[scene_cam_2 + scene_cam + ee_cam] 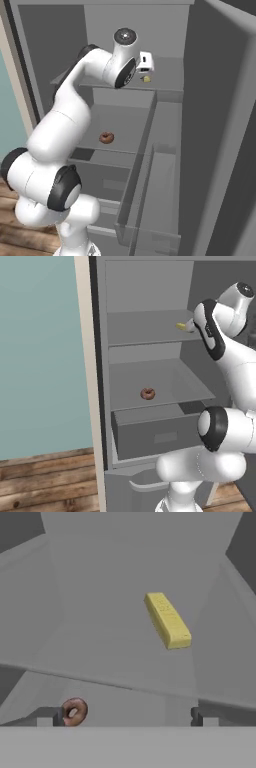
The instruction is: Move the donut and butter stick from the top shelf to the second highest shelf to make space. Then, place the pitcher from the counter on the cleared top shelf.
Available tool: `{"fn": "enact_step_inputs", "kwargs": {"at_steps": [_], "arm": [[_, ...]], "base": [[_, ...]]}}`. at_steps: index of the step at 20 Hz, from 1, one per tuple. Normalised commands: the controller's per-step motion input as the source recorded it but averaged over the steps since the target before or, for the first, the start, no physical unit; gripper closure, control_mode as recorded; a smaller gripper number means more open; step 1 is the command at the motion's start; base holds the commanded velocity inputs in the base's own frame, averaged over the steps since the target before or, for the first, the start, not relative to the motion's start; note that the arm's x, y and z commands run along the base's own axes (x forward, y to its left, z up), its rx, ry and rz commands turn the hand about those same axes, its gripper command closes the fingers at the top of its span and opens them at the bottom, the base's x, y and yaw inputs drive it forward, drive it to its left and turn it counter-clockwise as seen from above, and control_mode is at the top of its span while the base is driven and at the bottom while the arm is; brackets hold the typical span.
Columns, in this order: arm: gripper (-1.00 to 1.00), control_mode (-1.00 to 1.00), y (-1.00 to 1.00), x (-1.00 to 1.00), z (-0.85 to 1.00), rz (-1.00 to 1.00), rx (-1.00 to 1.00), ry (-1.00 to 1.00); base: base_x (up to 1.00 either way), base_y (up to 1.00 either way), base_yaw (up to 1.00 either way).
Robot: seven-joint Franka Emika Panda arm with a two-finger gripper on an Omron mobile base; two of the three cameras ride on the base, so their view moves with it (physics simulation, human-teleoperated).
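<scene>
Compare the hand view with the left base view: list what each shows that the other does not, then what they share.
Hand view alone: the whole yellow rectangular butter stick, lying at a slant on the thin grey top shelf, and the two dark tips of the open pincer, apart from the stick.

Left base view alone: the white arm, the boxy grey drawer, the teal wall and the wooden floor.

Both: the butter stick, the small brown glazed donut on the second highest shelf, and the top shelf.
</scene>
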Motion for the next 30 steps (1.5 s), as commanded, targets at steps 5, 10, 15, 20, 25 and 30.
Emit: {"fn": "enact_step_inputs", "kwargs": {"at_steps": [5,10,15,20,25,30], "arm": [[-1.0,-1.0,-0.13,0.34,-0.1,0.01,0.0,0.08],[-1.0,-1.0,-0.04,0.21,-0.25,0.0,0.0,0.02],[-1.0,-1.0,0.0,0.23,-0.31,0.0,0.0,0.0],[-1.0,-1.0,0.0,0.27,-0.24,0.0,0.0,0.0],[-1.0,-1.0,-0.02,0.3,-0.12,0.0,0.0,0.0],[-1.0,-1.0,-0.16,0.31,-0.01,0.0,0.0,0.0]], "base": [[0.0,0.0,0.0],[0.0,0.0,0.0],[0.0,0.0,0.0],[0.0,0.0,0.0],[0.0,0.0,0.0],[0.0,0.0,0.0]]}}
